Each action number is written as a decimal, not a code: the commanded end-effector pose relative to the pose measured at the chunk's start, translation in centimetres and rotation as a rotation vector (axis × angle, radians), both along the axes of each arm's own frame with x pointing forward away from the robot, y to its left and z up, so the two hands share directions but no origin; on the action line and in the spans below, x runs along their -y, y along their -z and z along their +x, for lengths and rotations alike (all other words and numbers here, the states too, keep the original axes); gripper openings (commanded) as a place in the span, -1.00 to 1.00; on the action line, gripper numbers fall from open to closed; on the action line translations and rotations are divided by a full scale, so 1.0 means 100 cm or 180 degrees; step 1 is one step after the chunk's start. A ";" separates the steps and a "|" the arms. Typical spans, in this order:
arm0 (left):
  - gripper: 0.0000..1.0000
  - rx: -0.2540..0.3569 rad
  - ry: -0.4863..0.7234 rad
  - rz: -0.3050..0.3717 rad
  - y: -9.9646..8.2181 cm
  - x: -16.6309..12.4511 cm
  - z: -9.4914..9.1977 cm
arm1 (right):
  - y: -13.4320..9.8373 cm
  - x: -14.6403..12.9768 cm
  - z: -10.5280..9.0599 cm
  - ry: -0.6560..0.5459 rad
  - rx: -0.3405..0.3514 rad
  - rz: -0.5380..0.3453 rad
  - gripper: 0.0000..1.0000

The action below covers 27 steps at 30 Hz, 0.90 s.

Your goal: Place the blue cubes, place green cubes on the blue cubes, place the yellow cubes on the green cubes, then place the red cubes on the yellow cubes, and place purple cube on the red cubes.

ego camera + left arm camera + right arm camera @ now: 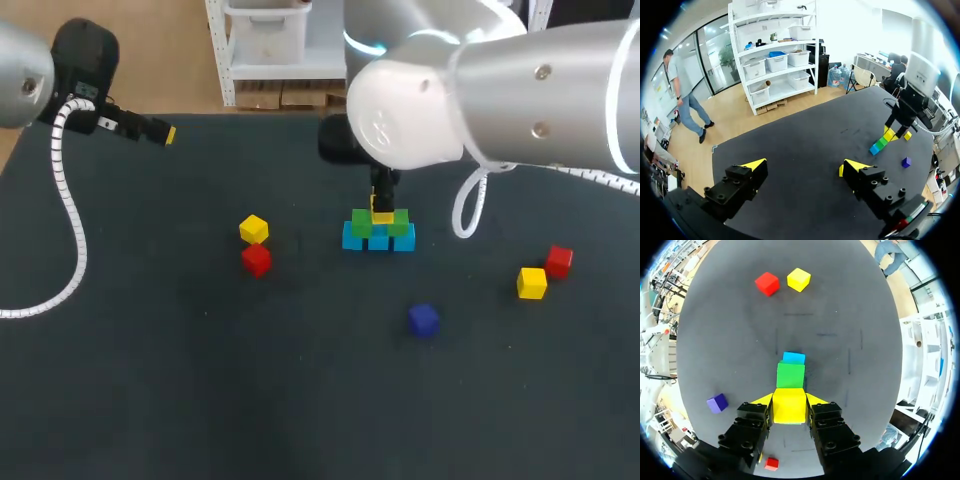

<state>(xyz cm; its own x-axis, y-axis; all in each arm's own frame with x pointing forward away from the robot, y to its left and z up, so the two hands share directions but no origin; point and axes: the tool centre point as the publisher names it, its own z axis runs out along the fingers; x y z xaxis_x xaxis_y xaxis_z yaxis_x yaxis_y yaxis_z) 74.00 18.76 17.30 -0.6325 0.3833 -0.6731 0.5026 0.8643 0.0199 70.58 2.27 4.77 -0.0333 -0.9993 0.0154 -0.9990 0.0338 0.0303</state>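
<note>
Yellow cube (pixel 789 405) clamped in the right pincer (pixel 789 401), over the green layer.
Gripped on two opposite sides, it has no long axis; its faces lie parallel to the green cubes (pixel 362 222) directly beneath, which rest on the blue cubes (pixel 352 238). Whether it touches them I cannot tell. The left pincer (pixel 804 165), spread apart, hangs well apart over the counter's (pixel 200 380) far corner.

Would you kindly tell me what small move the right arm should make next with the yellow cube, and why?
Probably open the right gripper and let go. It grips the yellow cube from both sides, and in the head view that cube appears to sit on the green cubes, which rest on the blue cubes. If there is a gap, lower first.
</note>
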 end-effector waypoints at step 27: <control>1.00 0.0002 0.0022 -0.0017 0.000 -0.002 0.000 | -0.009 0.001 0.006 0.0045 0.0034 0.0070 -1.00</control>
